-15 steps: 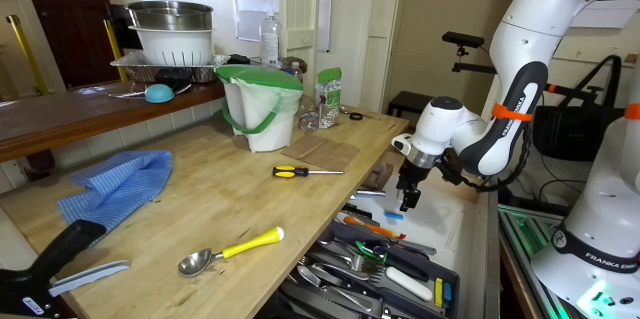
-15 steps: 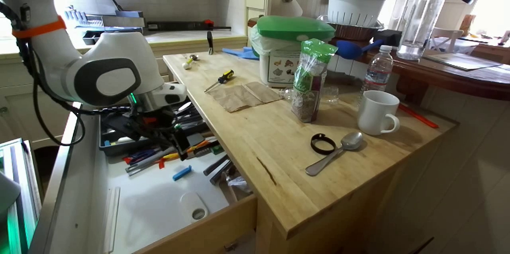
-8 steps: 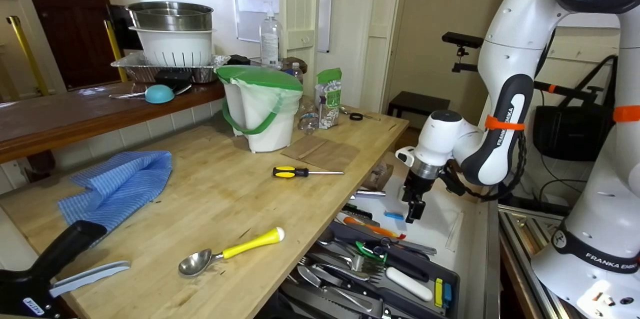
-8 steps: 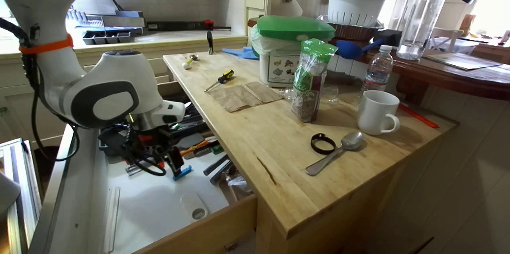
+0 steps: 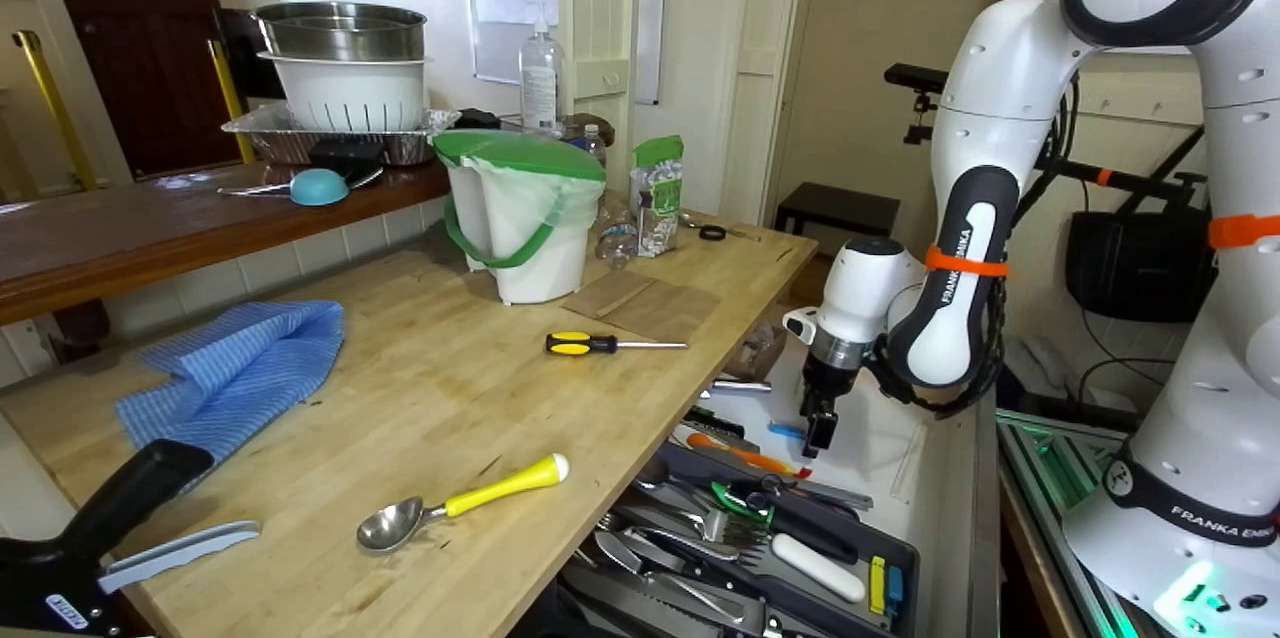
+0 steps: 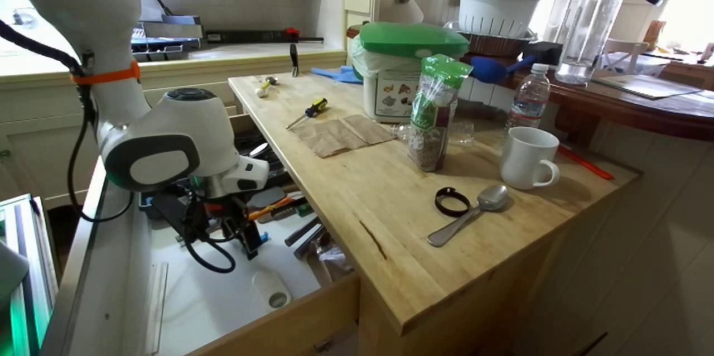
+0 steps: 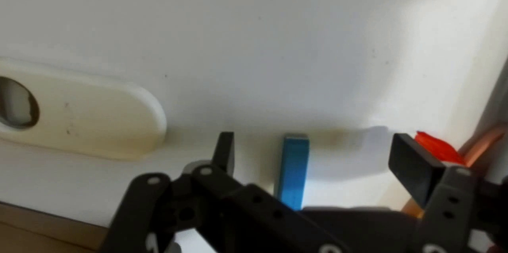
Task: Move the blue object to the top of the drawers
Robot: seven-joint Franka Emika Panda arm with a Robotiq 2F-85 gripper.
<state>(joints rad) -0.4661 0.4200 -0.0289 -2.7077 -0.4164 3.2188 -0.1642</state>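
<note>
The blue object (image 5: 785, 429), a small narrow bar, lies on the white floor of the open drawer (image 6: 201, 306). It also shows in an exterior view (image 6: 264, 237), partly behind the gripper. My gripper (image 5: 815, 436) points down into the drawer, just over the bar. In the wrist view the gripper (image 7: 313, 154) is open, with the blue bar (image 7: 293, 169) between its two fingers, nearer the left finger and touching neither. The bar's lower end is hidden by the gripper. The top of the drawers is the pale wood worktop (image 5: 430, 388), seen in both exterior views.
A dark cutlery tray (image 5: 905, 558) and orange-handled tools (image 5: 750, 456) lie in the drawer near the gripper. A white oval piece (image 6: 270, 284) lies beside it. The worktop edge overhangs the drawer. A screwdriver (image 5: 585, 344), paper bag (image 5: 650, 306) and bin (image 5: 540, 228) stand on the worktop.
My gripper has moved down into the drawer and over the blue bar. The bar stays in place on the drawer floor.
</note>
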